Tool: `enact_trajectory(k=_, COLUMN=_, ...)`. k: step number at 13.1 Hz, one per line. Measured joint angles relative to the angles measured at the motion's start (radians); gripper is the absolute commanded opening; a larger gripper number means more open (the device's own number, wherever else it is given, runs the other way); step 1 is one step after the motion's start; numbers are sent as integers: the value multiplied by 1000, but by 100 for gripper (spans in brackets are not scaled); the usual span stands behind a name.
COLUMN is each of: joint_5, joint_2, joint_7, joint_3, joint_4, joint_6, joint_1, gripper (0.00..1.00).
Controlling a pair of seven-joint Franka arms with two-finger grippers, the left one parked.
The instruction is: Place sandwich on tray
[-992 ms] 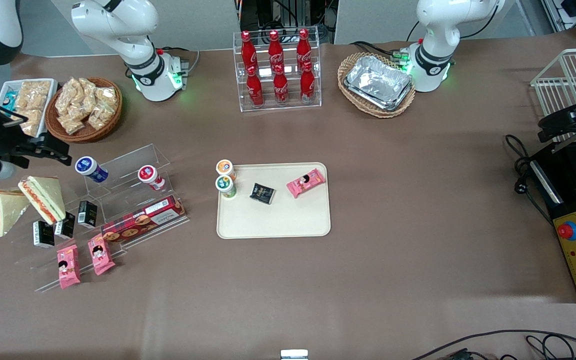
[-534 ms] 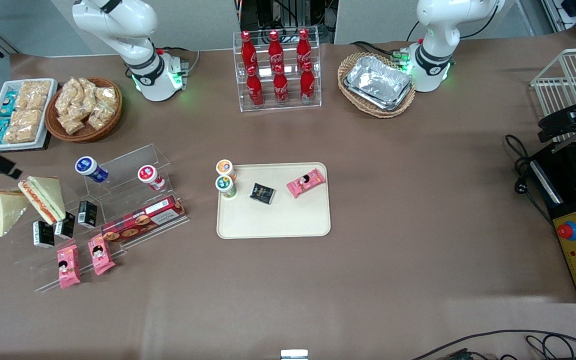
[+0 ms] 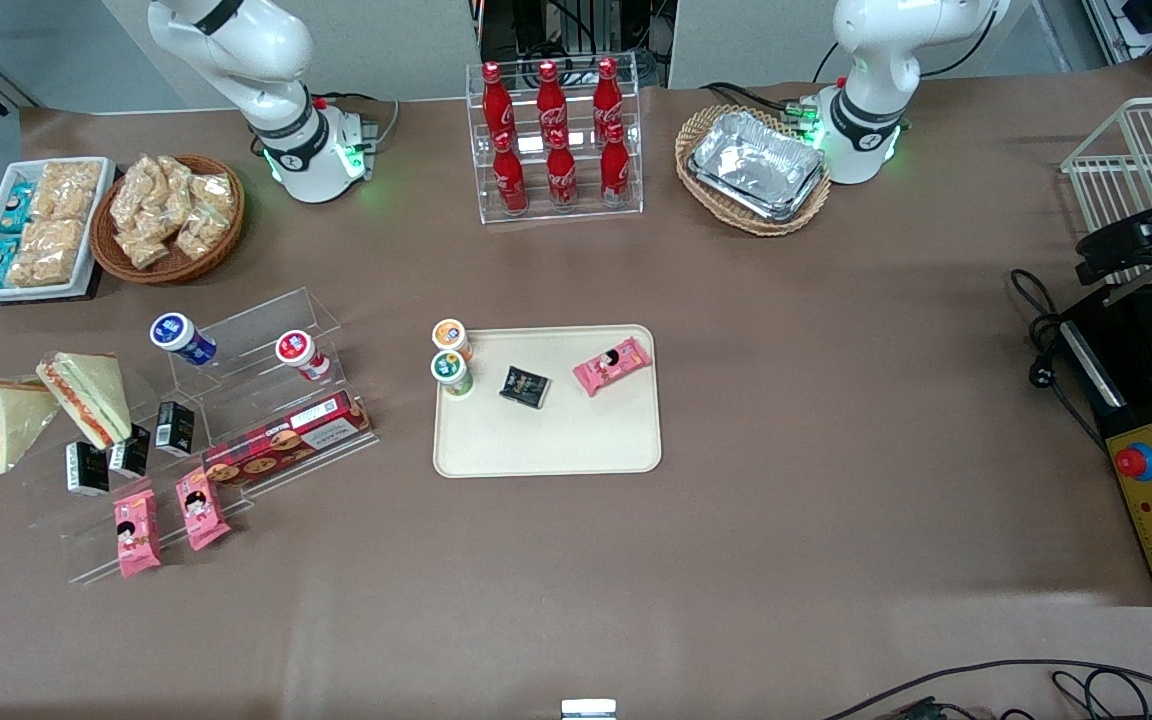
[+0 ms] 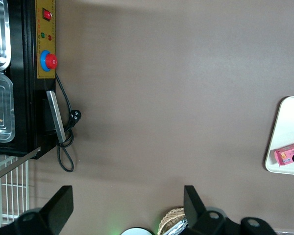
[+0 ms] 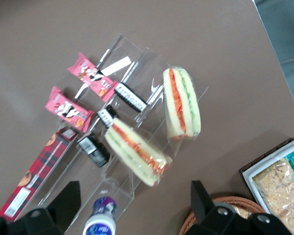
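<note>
The cream-beige tray (image 3: 546, 440) is showing plain and unpatterned against the brown table (image 3: 786, 560), carrying a pink packet (image 3: 612, 365) and a small black packet (image 3: 524, 386). Each sandwich (image 5: 182, 103) is showing pale bread with orange and green stripes of filling (the second one (image 5: 136, 151) likewise), and the long box (image 3: 286, 437) is wearing a red and dark tartan. The gripper (image 5: 132, 208) above them is showing black fingers (image 5: 68, 198), and the bottles (image 3: 551, 135) are glowing red.
</note>
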Motion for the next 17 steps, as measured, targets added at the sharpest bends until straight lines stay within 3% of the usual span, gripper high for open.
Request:
enact_trajectory(k=6, joint_5=-7, joint_2=115, joint_7=-58, joint_3=0, joint_4=-41, joint_6=113, joint_1=-100, gripper=100)
enact_trajectory(k=17, joint_5=-7, joint_2=73, joint_7=-87, joint_3=2, joint_4=-359, joint_6=500, joint_1=-159, gripper=100)
